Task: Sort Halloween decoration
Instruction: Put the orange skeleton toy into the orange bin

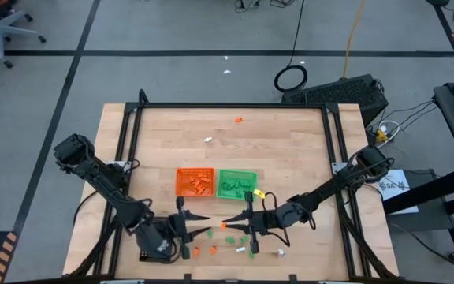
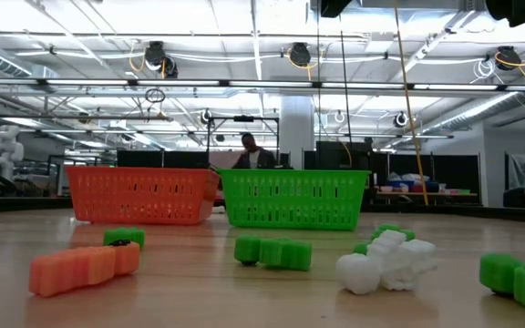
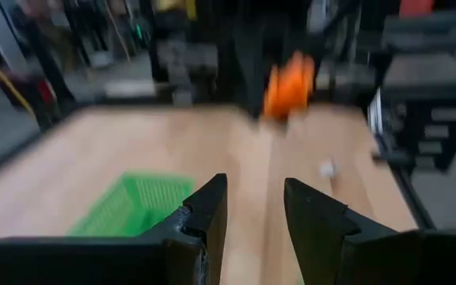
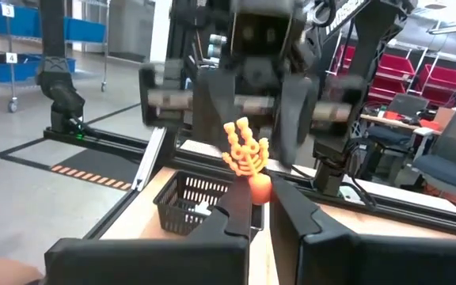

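Observation:
My right gripper [image 1: 232,223] is shut on an orange skeleton-hand trinket [image 4: 246,153] above the table's near middle. My left gripper [image 3: 253,207] faces it from the table's left, open, with nothing between its fingers; from there the trinket [image 3: 289,85] shows as an orange blur farther off. An orange tray [image 1: 195,181] and a green tray [image 1: 236,183] stand side by side just beyond the grippers. Loose orange [image 2: 85,269], green [image 2: 273,251] and white [image 2: 386,262] trinkets lie on the table by the near edge. My right gripper pinches the skeleton hand's wrist stub [image 4: 260,190] between its two fingertips. The fingers reach about level from the table's right side. The trinket stands upright above the fingertips, bony fingers up, lifted clear of the table.
An orange trinket [image 1: 239,120] and a white one [image 1: 209,140] lie far back on the table. A black basket [image 4: 195,203] shows by the table's left side. A person stands in the room behind the trays [image 2: 253,155]. Mostly bare wood lies across the table beyond the trays.

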Robot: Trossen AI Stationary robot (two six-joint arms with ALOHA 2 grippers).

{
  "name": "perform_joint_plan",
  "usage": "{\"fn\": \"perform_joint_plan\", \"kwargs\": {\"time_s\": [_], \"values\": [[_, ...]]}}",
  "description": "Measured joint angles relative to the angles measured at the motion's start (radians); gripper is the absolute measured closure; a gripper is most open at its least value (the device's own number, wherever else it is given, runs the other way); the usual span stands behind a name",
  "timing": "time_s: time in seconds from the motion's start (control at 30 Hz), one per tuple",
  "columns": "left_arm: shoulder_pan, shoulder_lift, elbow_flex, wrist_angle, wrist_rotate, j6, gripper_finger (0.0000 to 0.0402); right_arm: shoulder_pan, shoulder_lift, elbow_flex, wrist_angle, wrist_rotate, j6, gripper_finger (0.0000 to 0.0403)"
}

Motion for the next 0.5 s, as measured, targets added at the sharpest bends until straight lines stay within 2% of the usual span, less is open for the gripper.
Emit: {"fn": "perform_joint_plan", "kwargs": {"time_s": [0.13, 0.2, 0.37, 0.5], "values": [[0.0, 0.0, 0.001, 0.165, -0.007, 0.218, 0.0273, 0.0, 0.0, 0.0, 0.0, 0.003, 0.0, 0.0399], [0.001, 0.0, 0.001, 0.206, 0.02, 0.28, 0.0262, 0.0, 0.0, 0.0, -0.001, 0.003, 0.002, 0.0399], [0.019, 0.012, 0.001, 0.269, 0.1, 0.316, 0.0206, -0.004, 0.0, 0.0, -0.001, 0.003, 0.008, 0.0399], [0.048, 0.044, 0.001, 0.309, 0.103, 0.315, 0.0162, -0.014, 0.0, 0.0, -0.001, 0.002, 0.008, 0.0399]]}}
